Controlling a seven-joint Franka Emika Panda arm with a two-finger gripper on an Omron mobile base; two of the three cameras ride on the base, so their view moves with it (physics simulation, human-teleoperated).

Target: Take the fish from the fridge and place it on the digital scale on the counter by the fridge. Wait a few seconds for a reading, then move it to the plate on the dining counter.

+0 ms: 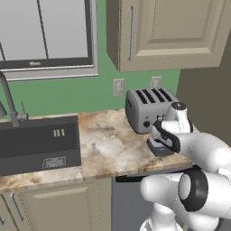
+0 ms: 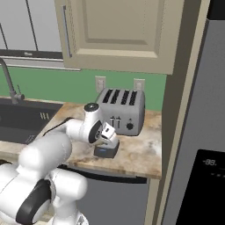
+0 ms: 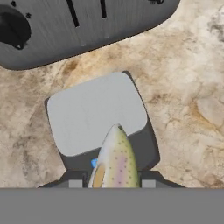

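Hand view: two-finger gripper points down, clamped on the slender speckled olive-green fish over the low dark-grey, pale-topped digital scale, near the silver four-slot toaster.

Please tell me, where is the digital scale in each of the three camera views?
Left base view: digital scale, right of centre, partly behind the white hand.
Right base view, centre, under the hand.
Hand view, centre, the fish over its near edge.
Shared landmark: the toaster just behind it.

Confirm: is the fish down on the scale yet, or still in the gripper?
Still in the gripper, which is shut on the fish. The fish pokes out from between the fingertips over the digital scale; contact with its top cannot be told.
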